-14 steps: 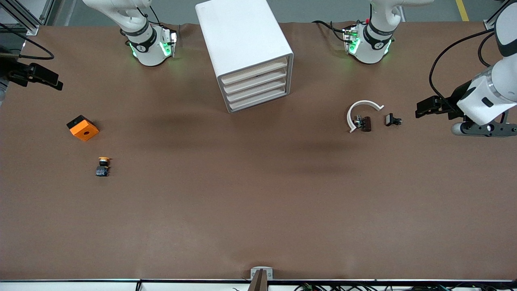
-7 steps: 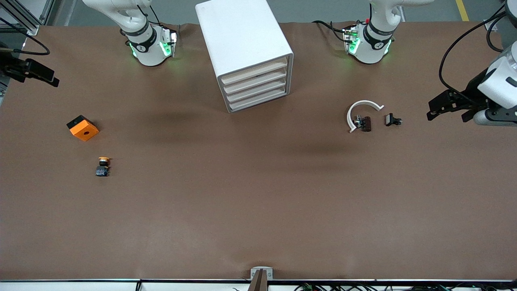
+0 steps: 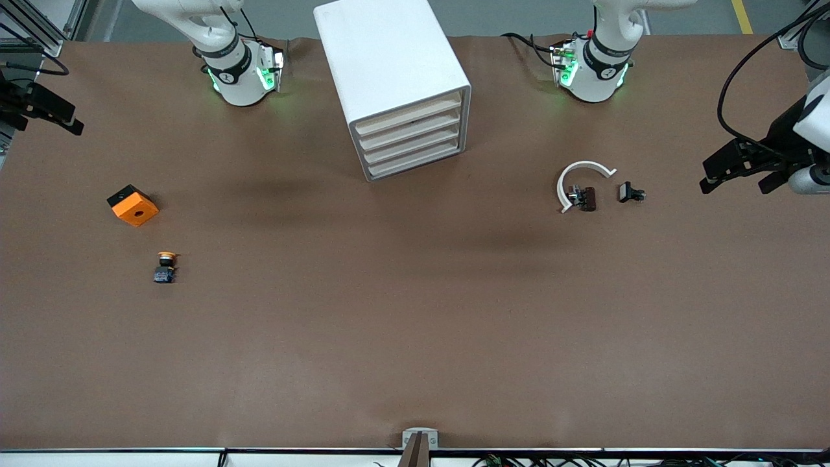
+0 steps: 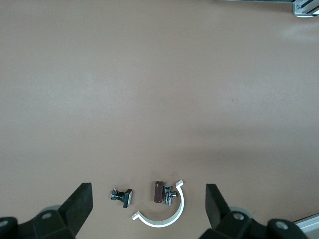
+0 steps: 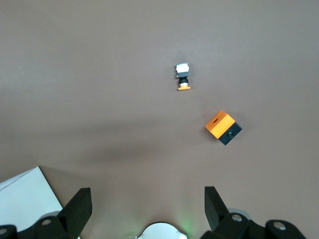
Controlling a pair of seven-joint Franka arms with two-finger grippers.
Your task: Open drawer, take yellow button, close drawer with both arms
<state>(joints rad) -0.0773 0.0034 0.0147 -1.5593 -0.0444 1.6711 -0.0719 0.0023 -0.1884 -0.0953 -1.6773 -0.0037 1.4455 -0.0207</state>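
Lying on the table toward the right arm's end, the button (image 3: 166,266) is sitting outside the shut drawer (image 3: 410,133). The right gripper (image 3: 39,110), gaping and empty, is hovering closest; the left gripper (image 3: 739,165), equally wide and empty, is waiting.

A brown tabletop (image 3: 415,324) carries a white four-drawer cabinet (image 3: 389,71) between the two arm bases. Toward the right arm's end lie an orange cube (image 3: 133,205) and, nearer the front camera, the small orange-capped button (image 3: 166,266). Toward the left arm's end lie a white curved band (image 3: 579,178) touching a dark clip (image 3: 585,198), with a black clip (image 3: 629,192) just beside
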